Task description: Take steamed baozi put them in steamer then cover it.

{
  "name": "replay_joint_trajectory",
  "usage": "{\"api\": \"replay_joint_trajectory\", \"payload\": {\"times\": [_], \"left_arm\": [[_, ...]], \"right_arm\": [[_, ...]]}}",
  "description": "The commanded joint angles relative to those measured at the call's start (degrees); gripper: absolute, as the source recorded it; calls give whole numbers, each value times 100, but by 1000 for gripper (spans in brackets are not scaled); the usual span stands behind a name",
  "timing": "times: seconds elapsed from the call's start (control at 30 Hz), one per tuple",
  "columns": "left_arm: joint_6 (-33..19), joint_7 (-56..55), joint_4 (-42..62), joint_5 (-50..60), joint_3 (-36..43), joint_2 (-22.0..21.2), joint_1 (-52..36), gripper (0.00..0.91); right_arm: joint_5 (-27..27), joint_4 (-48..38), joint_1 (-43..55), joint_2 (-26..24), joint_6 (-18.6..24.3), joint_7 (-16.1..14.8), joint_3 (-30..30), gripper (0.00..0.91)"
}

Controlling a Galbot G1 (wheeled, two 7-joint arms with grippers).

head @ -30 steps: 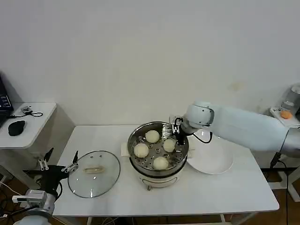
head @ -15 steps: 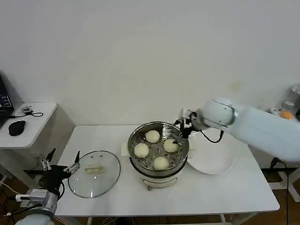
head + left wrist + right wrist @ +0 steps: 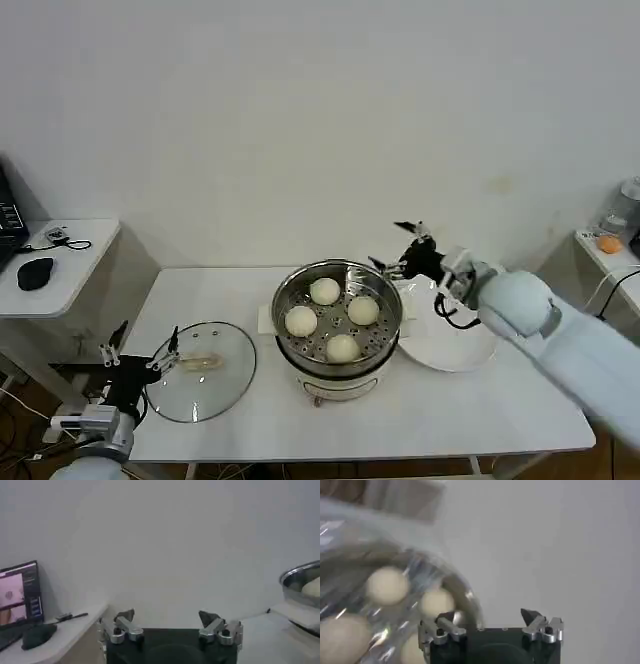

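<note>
The steamer (image 3: 337, 372) stands mid-table, a shiny steel pot on a white base. Several white steamed baozi (image 3: 324, 291) lie on its perforated tray. My right gripper (image 3: 393, 246) hangs open and empty just past the pot's far right rim, above the table. In the right wrist view, the right gripper (image 3: 487, 616) has the baozi (image 3: 387, 585) and the steamer's rim (image 3: 470, 597) beside it. The cover (image 3: 200, 370), a glass lid with a cream handle, lies flat on the table's left part. My left gripper (image 3: 148, 338) is open at the cover's left edge. The left gripper (image 3: 167, 617) holds nothing; the steamer (image 3: 302, 580) shows far off.
A white plate (image 3: 450, 340) lies right of the steamer, under my right arm. A white side table (image 3: 70, 265) with a black mouse (image 3: 35, 272) stands to the left. A laptop screen (image 3: 20, 592) sits there too.
My right gripper has drawn back from over the steamer, rising and moving right, and the arm has swung toward the table's right side. The left gripper has edged slightly closer to the cover.
</note>
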Motion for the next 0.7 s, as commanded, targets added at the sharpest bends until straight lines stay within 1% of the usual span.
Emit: {"api": "replay_joint_trajectory", "payload": {"times": [0.03,0.07,0.1,0.17,0.23,0.3,0.33,0.43,0.53,0.7], "left_arm": [[-308,-290,312,1453,241,79,46,907],[-302,-236,345,1939,234,124,87,907],[-324,-223,371,2294,234,173,128,907],[-358,-213,471,3120,280,282,208,907],[-481,-158,719,4119,374,358,249,907],[-535,-146,889,4819,423,384,230,907],[-663,-229,1093,5427,460,395,184,907],[-747,-456,1374,6452,598,424,87,907],[-801,-465,1702,7202,788,465,-13,907],[-765,-321,1985,7653,1014,456,-344,907]], "right_arm": [[-521,305,-4432,1691,1510,-84,5340,907],[-357,382,-4814,1810,1504,-180,5735,907],[-314,418,-5029,2054,1472,-308,5948,907],[-240,546,-5436,2323,1513,-404,6393,907],[-263,679,-5802,2551,1599,-490,6690,907],[-240,750,-6001,2674,1646,-520,6851,907],[-229,788,-6088,2757,1708,-507,6916,907],[-312,834,-6196,2911,1821,-475,6956,907],[-324,893,-6204,3045,1860,-405,6916,907],[-320,1025,-6230,3228,1850,-277,6914,907]]}}
